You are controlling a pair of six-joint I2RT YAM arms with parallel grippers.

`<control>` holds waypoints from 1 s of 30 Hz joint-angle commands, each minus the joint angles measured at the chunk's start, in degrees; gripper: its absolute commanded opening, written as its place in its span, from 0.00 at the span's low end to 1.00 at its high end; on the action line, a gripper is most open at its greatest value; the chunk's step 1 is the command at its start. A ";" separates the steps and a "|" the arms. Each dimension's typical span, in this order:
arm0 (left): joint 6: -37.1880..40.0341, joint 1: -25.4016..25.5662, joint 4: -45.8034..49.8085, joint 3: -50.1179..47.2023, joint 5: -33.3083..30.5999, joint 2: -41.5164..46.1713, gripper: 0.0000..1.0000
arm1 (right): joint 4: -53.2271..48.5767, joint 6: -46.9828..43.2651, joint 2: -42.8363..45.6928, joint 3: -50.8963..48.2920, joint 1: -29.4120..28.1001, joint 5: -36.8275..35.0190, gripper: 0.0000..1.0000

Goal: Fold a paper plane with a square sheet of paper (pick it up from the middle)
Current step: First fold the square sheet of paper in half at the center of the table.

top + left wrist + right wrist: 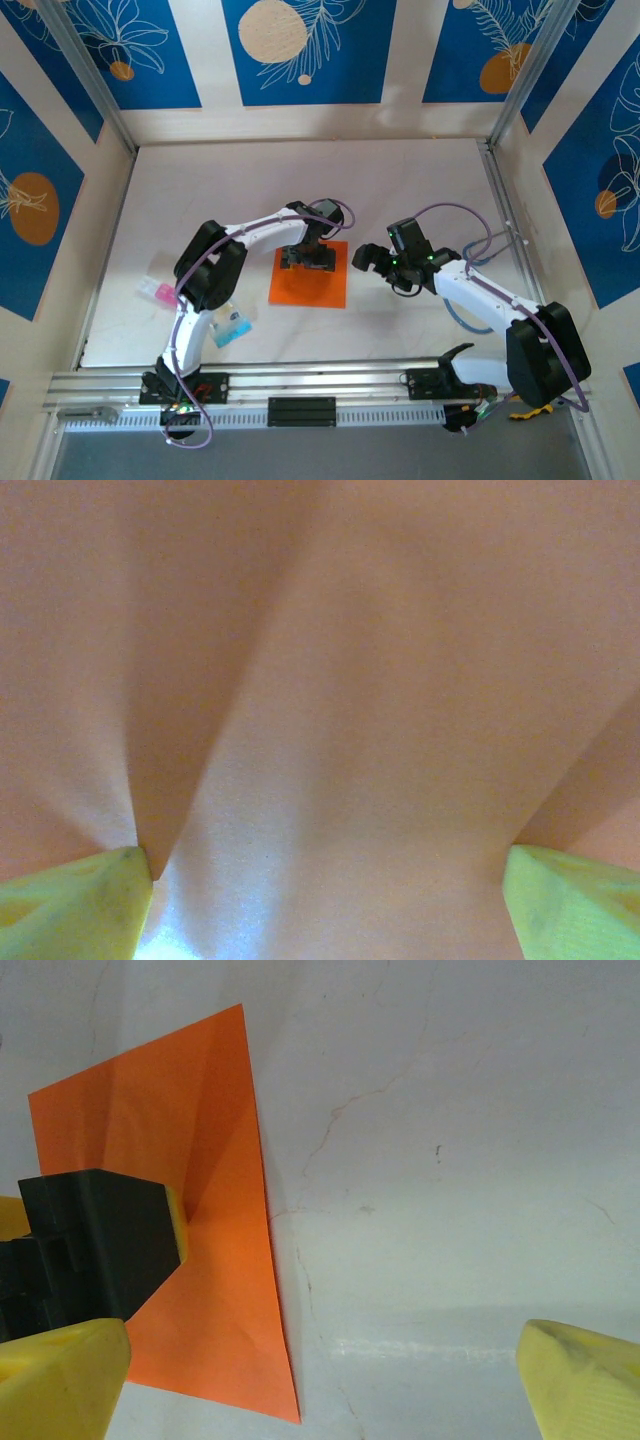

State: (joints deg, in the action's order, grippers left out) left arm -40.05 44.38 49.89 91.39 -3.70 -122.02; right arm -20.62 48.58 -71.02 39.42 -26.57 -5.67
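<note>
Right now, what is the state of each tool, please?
Left tool: open, pressed onto the orange square sheet.
Right tool: open, holding nothing.

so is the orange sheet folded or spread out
Spread out, not folded: the square sheet lies open on the table, flat under the left gripper.

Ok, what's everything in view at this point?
square sheet of paper: one, bright orange, mid-table, flat under the left gripper
blue and clear packet: one, near left, beside the left arm
pink packet: one, table's left edge
table: one, white
left gripper: one, yellow fingertips, jaws wide, pressing on the sheet's middle
right gripper: one, yellow fingertips, open, over bare table right of the sheet
</note>
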 commanded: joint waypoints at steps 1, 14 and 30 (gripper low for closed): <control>-0.66 0.80 -0.16 -1.75 0.01 -2.35 0.88 | -0.67 1.02 1.24 -0.07 -0.16 -0.82 0.99; 0.15 0.89 -0.10 -1.39 -1.29 -0.97 0.79 | -1.34 1.34 1.63 0.40 0.02 -0.73 0.99; 3.01 1.04 -6.76 -4.46 -0.25 5.37 0.48 | -0.30 1.66 7.34 -2.35 1.77 -0.79 1.00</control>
State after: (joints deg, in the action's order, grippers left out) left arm -37.58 44.71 44.40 87.94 -4.14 -119.52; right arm -20.49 49.21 -64.38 38.48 -25.19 -5.85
